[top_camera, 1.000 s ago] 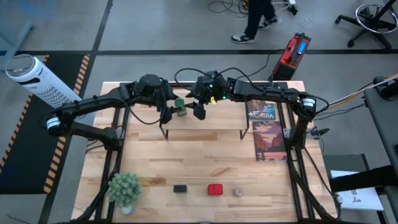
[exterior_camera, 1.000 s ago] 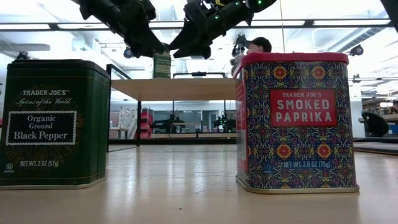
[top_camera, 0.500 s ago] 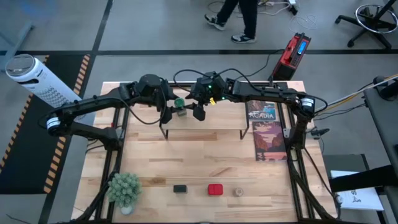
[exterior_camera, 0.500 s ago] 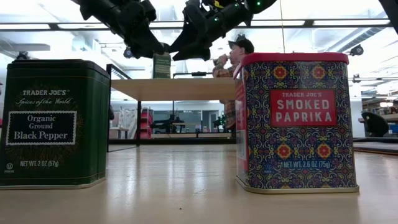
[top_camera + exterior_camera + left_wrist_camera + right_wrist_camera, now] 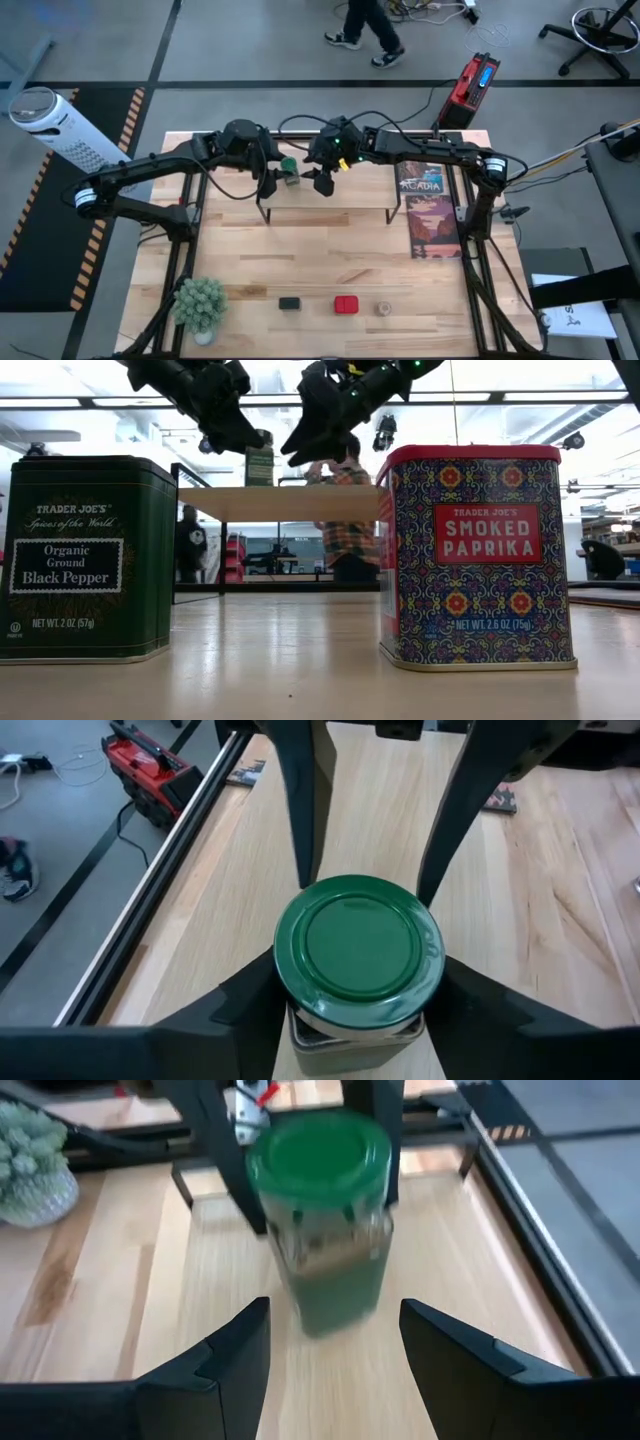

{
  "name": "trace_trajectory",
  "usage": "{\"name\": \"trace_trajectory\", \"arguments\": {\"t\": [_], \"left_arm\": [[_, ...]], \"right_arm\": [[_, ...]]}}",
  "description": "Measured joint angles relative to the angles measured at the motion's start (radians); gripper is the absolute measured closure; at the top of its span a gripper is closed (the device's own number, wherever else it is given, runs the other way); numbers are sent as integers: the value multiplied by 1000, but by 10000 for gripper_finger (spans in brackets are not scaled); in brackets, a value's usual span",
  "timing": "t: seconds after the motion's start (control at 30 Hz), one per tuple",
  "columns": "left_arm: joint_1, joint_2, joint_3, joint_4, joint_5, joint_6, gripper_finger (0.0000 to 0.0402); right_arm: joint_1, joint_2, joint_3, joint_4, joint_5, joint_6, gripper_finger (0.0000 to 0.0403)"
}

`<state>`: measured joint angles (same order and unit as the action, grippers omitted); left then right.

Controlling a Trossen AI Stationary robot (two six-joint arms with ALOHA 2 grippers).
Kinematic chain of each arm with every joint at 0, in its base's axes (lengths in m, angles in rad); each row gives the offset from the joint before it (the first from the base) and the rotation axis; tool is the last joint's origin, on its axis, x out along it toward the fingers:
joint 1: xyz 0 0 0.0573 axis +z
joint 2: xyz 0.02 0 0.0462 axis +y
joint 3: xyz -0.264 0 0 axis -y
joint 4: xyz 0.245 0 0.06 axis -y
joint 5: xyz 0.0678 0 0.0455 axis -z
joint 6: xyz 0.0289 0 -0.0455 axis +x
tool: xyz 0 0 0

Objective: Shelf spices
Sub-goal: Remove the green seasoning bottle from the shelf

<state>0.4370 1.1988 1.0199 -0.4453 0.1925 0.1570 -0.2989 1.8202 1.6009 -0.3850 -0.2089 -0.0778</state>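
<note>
The green-capped jar point(image 5: 290, 174) is over the left end of the light-wood shelf point(image 5: 335, 200), in my left gripper point(image 5: 278, 178), which is shut on it. In the low view the jar point(image 5: 260, 466) is at the shelf board's top point(image 5: 300, 503); I cannot tell whether it rests there. My right gripper point(image 5: 320, 180) is open and empty just right of the jar, its fingers point(image 5: 230, 1360) apart and short of it. The black tin point(image 5: 289, 303), the red tin point(image 5: 346, 304) and the round tan jar point(image 5: 383, 309) stand in a row near the table's near edge. My left gripper pinches the jar's glass body just below the green cap point(image 5: 300, 1028) between its two fingers point(image 5: 245, 1010), one on each side. The fingers slant down from the table's left. The jar stands upright, cap up.
A small leafy potted plant point(image 5: 201, 303) stands at the near left corner. A flat printed box point(image 5: 428, 210) lies right of the shelf. The black frame posts point(image 5: 190, 230) run along both sides. People show in the room beyond the table point(image 5: 345, 510).
My right gripper has tipped downward and drawn a little away from the jar, toward the table's right. My left gripper and the jar have stayed in place. A person has walked across the room behind.
</note>
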Motion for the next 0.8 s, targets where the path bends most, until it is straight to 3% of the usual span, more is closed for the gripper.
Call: {"name": "trace_trajectory", "arguments": {"t": [0.3, 0.8], "left_arm": [[0, -2, 2, -22, 1, -10, 218], [0, -51, 9, -91, 49, -9, 215]], "right_arm": [[3, -28, 0, -107, 1, 44, 204], [84, -238, 0, -190, 4, 66, 204]]}}
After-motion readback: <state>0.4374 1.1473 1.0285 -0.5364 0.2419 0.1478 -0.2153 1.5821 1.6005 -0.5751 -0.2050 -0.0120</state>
